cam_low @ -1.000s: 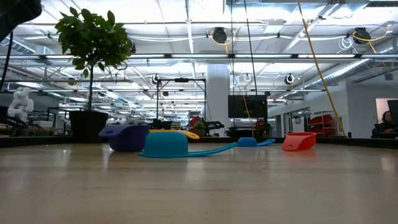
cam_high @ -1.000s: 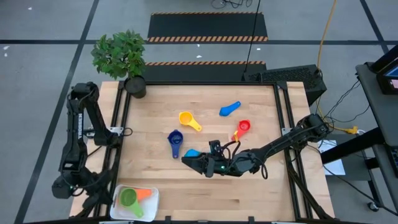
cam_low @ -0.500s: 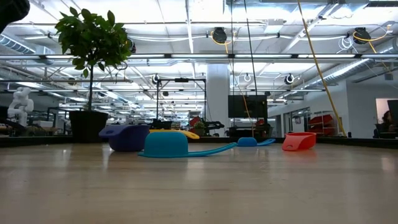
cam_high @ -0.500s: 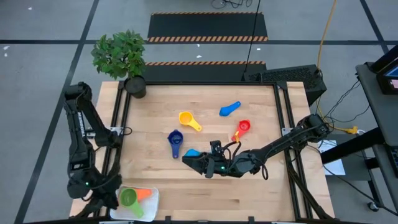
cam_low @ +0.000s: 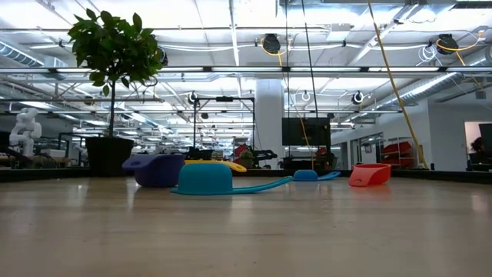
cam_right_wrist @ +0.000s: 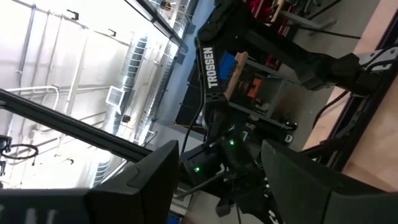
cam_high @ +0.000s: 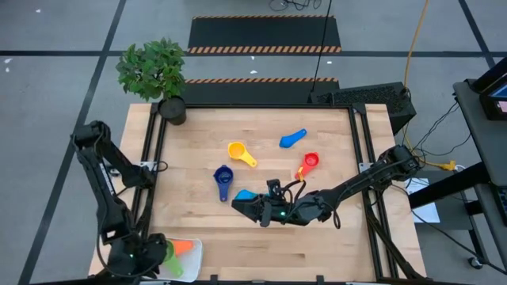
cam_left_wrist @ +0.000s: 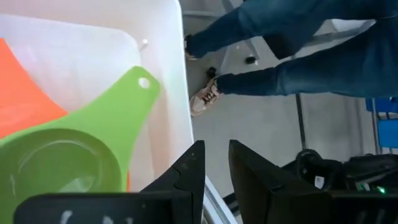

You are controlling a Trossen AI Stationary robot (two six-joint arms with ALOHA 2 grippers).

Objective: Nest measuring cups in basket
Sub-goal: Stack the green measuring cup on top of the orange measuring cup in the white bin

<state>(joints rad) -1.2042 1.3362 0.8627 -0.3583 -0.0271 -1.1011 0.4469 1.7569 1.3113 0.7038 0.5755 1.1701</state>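
two cups are stowed: the green cup [cam_left_wrist: 68, 168] sits on the orange cup [cam_left_wrist: 25, 102] in the basket [cam_high: 192, 259] at the near left corner. the left gripper [cam_left_wrist: 214, 168] hangs beside the basket rim, fingers nearly together, grasping nothing. the right gripper [cam_high: 244, 205] is held high, half open above the light blue cup [cam_high: 245, 194]. next move, by my judgement: reach down for that cup's handle.
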